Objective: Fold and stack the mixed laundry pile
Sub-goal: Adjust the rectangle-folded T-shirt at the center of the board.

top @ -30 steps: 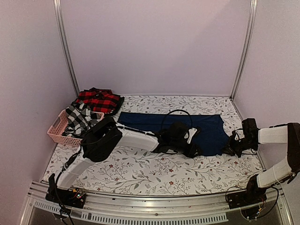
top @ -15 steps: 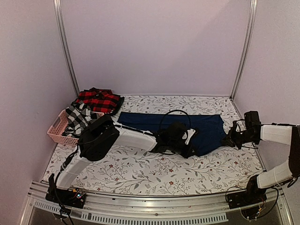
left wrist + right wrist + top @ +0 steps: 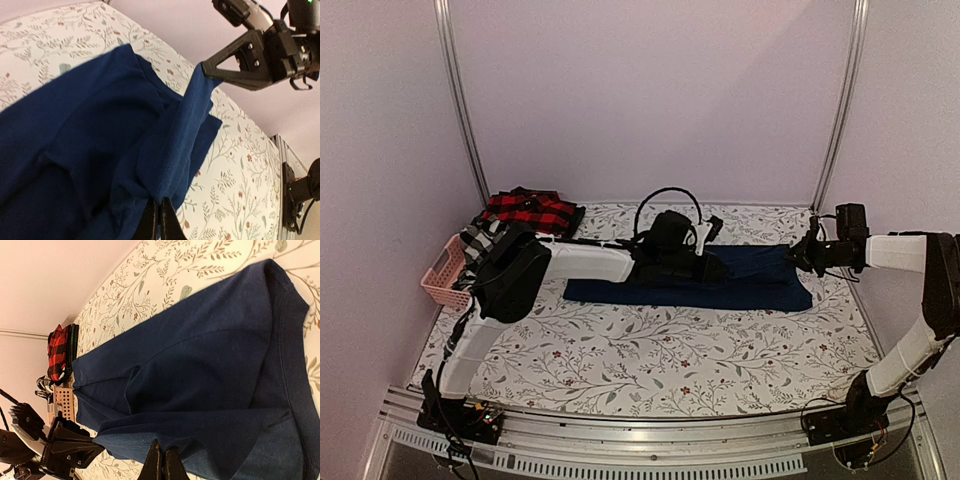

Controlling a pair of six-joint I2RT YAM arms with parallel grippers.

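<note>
The navy blue trousers lie lengthwise across the middle of the table. My left gripper is shut on a fold of their edge, held slightly above the table. My right gripper is shut on the same edge at the right end; it also shows in the left wrist view, with the cloth taut between the two grippers. The red-and-black plaid piece lies at the back left. The black-and-white checked shirt lies in the basket. No black garment with white lettering shows.
A pink slotted basket stands at the left edge of the table. Metal frame posts rise at the back corners. The floral table cover lies bare in front of the trousers.
Both grippers have risen from the near edge of the trousers and moved toward the back of the table, carrying that edge with them. The trousers now form a narrower band.
</note>
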